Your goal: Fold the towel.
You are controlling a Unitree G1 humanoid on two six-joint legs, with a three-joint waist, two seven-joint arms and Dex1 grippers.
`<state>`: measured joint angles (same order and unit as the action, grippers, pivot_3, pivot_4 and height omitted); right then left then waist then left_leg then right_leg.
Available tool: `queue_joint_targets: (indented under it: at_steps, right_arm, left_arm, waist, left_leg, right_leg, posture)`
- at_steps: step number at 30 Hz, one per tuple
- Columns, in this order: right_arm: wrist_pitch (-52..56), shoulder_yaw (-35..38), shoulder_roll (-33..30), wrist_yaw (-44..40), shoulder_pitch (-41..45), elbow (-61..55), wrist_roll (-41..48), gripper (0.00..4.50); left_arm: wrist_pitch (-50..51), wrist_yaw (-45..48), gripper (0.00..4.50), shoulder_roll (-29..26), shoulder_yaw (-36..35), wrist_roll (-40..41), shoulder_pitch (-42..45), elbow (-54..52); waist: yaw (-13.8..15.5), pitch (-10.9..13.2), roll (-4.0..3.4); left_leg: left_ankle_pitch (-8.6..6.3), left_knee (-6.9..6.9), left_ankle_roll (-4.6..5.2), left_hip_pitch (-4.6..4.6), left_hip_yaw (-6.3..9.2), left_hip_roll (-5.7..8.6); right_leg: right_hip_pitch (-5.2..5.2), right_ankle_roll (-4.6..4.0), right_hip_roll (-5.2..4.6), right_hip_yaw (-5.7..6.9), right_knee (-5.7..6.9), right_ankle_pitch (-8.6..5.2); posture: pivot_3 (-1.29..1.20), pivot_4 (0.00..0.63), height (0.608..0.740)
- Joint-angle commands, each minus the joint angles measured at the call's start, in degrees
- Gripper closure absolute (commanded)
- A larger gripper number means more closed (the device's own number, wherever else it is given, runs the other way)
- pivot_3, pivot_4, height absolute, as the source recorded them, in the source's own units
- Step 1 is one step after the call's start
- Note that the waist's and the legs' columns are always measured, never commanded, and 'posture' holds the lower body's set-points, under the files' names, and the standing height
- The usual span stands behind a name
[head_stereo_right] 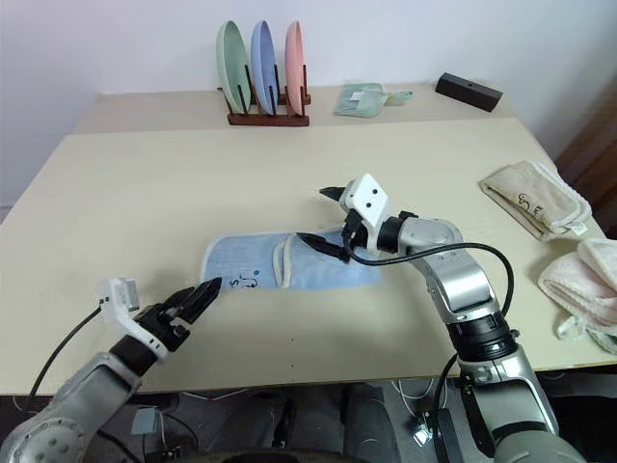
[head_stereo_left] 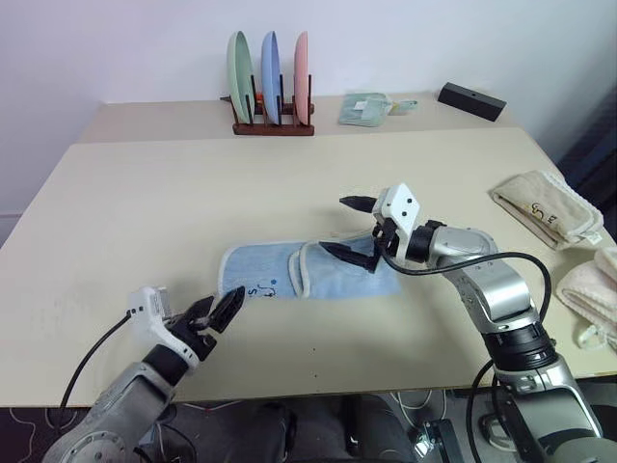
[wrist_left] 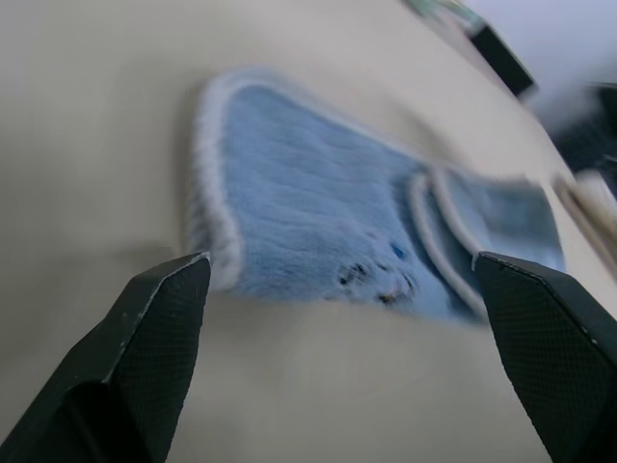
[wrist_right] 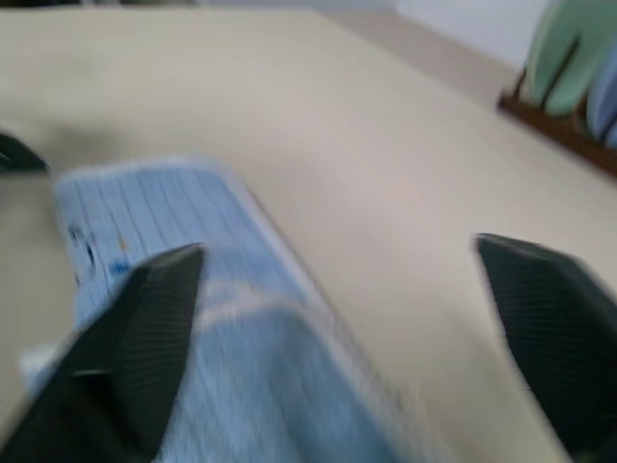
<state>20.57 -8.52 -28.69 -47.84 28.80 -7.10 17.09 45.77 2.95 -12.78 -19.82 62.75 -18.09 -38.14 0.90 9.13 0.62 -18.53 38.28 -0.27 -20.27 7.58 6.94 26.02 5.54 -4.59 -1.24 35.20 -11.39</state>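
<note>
While the towel (head_stereo_left: 307, 271) lies partly folded, its right end lapped over, both grippers, left (head_stereo_left: 214, 316) and right (head_stereo_left: 353, 230), gape empty. Next seems a fresh pinch on an end to fold again, though blur hides the edges.

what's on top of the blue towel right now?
On the towel lies only its own folded-over right part, its white-trimmed edge near the middle. The open right gripper hangs over that part, holding nothing. Whatever lies under the flap is hidden.
</note>
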Motion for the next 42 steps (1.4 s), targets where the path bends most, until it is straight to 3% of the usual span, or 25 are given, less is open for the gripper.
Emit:
queue_joint_targets:
  at_steps: [1, 4, 11, 15, 21, 26, 30, 32, 35, 42]
  right_arm:
    - [0.04, 1.11, -0.1, -0.07, 1.18, -3.51, 0.57, 0.02]
    - [-0.07, 1.22, 0.11, 0.36, 1.2, -4.06, 0.28, 0.02]
    - [-0.61, 0.87, 0.25, 1.3, -0.34, -5.08, -0.62, 0.02]
    - [0.01, 0.67, 0.02, 1.66, -1.74, -6.68, -0.74, 0.0]
    - [1.03, 0.33, -0.49, 2.01, -3.86, -8.84, -1.16, 0.0]
    - [3.73, 1.56, -2.93, 0.14, -6.72, -11.75, 0.69, 0.0]
    - [5.66, 2.42, -7.44, -4.81, -9.58, -14.32, 3.83, 0.0]
    - [5.41, 2.09, -8.95, -6.13, -10.05, -14.33, 3.85, 0.0]
    - [4.72, 1.8, -9.05, -6.1, -9.6, -13.34, 3.29, 0.0]
    - [3.46, 0.71, -7.97, -5.54, -8.54, -11.98, 1.67, 0.0]
  left_arm:
    - [-0.18, -13.79, 0.0, 4.21, -0.24, 10.78, 3.99, 2.75]
    - [-0.92, -22.67, 0.0, 6.46, -0.24, 16.71, 6.55, 6.52]
    - [-2.59, -30.0, 0.0, 6.32, 2.1, 22.74, 12.49, 12.15]
    - [-4.47, -30.62, 1.33, 5.75, 1.75, 22.75, 15.23, 14.27]
    - [-5.8, -29.38, 4.43, 4.68, 1.69, 22.45, 16.52, 14.23]
    - [-9.73, -22.5, 4.43, -1.94, -3.7, 17.51, 17.4, 12.84]
    - [-11.85, -15.24, 4.43, -12.11, -11.07, 14.96, 19.26, 16.93]
    - [-10.97, -9.97, 4.43, -17.49, -10.95, 12.32, 20.45, 16.93]
    - [-9.71, -3.87, 4.43, -21.8, -8.32, 9.2, 21.43, 15.97]
    - [-7.46, 16.02, 4.43, -30.69, 11.5, -6.69, 23.7, 8.77]
  waist:
    - [-0.02, 0.0, 0.0]
    - [-0.11, 0.0, 0.0]
    - [0.57, -0.04, -0.06]
    - [1.36, -0.03, -0.05]
    - [1.34, -0.02, -0.03]
    - [1.24, -0.01, -0.03]
    - [1.3, 0.03, -0.01]
    - [1.3, 0.04, 0.0]
    - [1.39, 0.06, 0.01]
    - [1.21, 0.11, 0.02]
  left_leg:
    - [0.0, 0.01, 0.0, 0.0, 0.0, 0.01]
    - [0.01, 0.02, -0.01, 0.0, -0.01, 0.02]
    - [0.04, 0.02, -0.06, 0.26, 0.0, 0.04]
    - [0.0, -0.03, -0.02, 0.64, -0.02, 0.04]
    - [-0.01, -0.04, -0.02, 0.64, -0.03, 0.04]
    - [-0.01, -0.07, -0.03, 0.64, -0.03, 0.02]
    - [-0.01, -0.12, -0.04, 0.65, -0.05, 0.0]
    - [-0.01, -0.12, -0.03, 0.65, -0.04, 0.0]
    - [-0.03, -0.12, 0.0, 0.65, -0.07, 0.02]
    - [-0.05, -0.14, 0.03, 0.62, -0.06, 0.02]
  right_leg:
    - [0.0, 0.0, -0.01, 0.0, 0.0, 0.0]
    - [0.01, 0.0, -0.01, -0.01, 0.0, 0.0]
    - [-0.28, 0.0, -0.02, -0.01, -0.01, 0.0]
    - [-0.65, 0.01, 0.0, -0.01, -0.08, -0.02]
    - [-0.64, 0.02, 0.01, -0.01, -0.1, -0.02]
    - [-0.62, 0.01, 0.03, -0.02, -0.09, -0.03]
    - [-0.6, 0.0, 0.05, -0.01, -0.1, -0.04]
    - [-0.61, 0.0, 0.04, 0.0, -0.13, -0.04]
    - [-0.66, 0.02, 0.02, 0.01, -0.18, -0.04]
    - [-0.63, 0.03, 0.01, 0.02, -0.21, -0.04]
  posture:
    - [0.0, 0.15, 0.733]
    - [0.0, 0.15, 0.733]
    - [0.0, 0.15, 0.733]
    - [0.0, 0.15, 0.733]
    - [0.0, 0.15, 0.733]
    - [0.0, 0.15, 0.733]
    - [0.0, 0.15, 0.733]
    - [0.0, 0.15, 0.733]
    - [0.0, 0.15, 0.733]
    - [0.0, 0.15, 0.733]
